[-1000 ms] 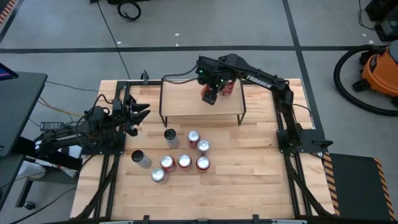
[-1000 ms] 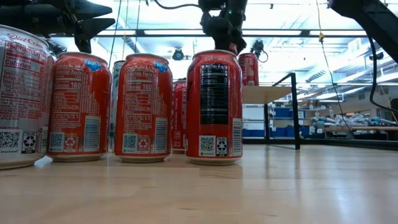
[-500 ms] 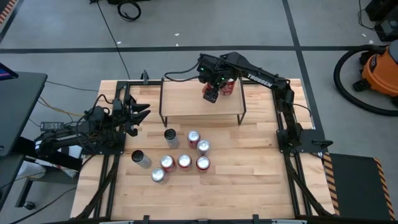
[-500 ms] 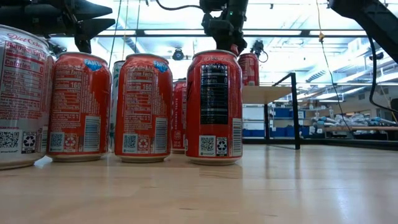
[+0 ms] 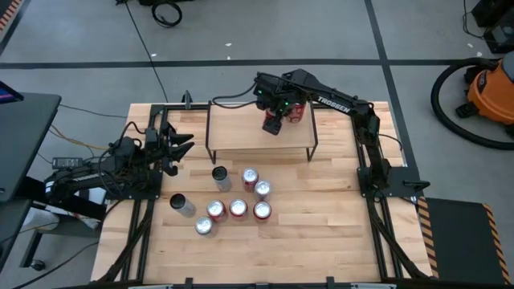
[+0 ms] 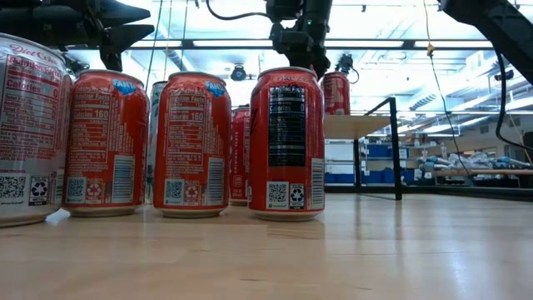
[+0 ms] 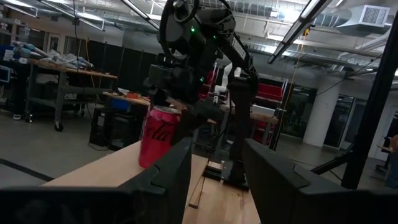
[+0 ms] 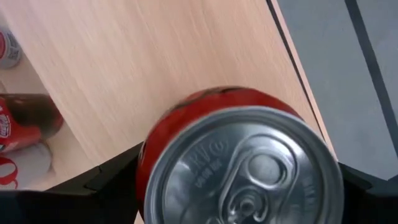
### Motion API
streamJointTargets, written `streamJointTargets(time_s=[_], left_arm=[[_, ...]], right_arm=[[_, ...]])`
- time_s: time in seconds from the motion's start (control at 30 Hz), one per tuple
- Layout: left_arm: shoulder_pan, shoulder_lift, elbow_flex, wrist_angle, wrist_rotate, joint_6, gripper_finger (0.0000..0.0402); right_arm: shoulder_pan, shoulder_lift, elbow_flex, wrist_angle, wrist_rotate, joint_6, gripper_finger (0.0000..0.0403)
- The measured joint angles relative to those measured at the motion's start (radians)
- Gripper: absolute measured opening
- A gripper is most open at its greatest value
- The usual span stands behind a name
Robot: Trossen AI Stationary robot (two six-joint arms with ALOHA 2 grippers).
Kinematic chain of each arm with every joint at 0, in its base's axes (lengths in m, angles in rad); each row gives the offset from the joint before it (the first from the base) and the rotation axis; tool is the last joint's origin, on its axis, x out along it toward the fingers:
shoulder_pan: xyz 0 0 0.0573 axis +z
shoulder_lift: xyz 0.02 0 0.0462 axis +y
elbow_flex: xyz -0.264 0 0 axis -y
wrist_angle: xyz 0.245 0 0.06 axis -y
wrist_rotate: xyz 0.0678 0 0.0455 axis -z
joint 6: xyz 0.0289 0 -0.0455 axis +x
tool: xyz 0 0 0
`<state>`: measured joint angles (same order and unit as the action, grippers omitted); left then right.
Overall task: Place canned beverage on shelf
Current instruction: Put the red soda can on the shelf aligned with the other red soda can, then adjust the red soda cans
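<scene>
Since a second ago, the right gripper (image 5: 274, 122) has sunk slightly over the shelf (image 5: 241, 128), its fingers (image 8: 106, 177) spreading wide. Left to right: the left gripper (image 5: 178, 144) hovers at the desk (image 5: 321, 225) edge, fingers narrowly parted, holding nothing. The red can (image 5: 295, 112) stands upright near the shelf's middle between the right fingers, whose contact is hard to make out.

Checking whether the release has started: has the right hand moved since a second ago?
Yes, slightly. In the low view the right hand has sunk a little toward the shelf, over the red can standing there.
</scene>
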<state>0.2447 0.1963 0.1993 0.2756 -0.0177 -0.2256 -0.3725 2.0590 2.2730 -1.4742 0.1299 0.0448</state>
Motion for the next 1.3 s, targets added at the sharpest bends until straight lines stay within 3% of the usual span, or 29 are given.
streamJointTargets(time_s=[0.67, 0.97, 1.3], left_arm=[[0.000, 0.000, 0.000, -0.002, 0.000, 0.000, 0.0156], [0.000, 0.000, 0.000, -0.003, 0.001, 0.000, 0.0156], [0.000, 0.000, 0.000, -0.003, 0.001, -0.004, 0.0156]], right_arm=[[0.013, -0.010, 0.013, 0.037, 0.048, -0.027, 0.0353], [0.013, -0.013, 0.021, 0.041, 0.026, -0.018, 0.0397], [0.031, -0.066, 0.021, 0.058, 0.074, -0.018, 0.0393]])
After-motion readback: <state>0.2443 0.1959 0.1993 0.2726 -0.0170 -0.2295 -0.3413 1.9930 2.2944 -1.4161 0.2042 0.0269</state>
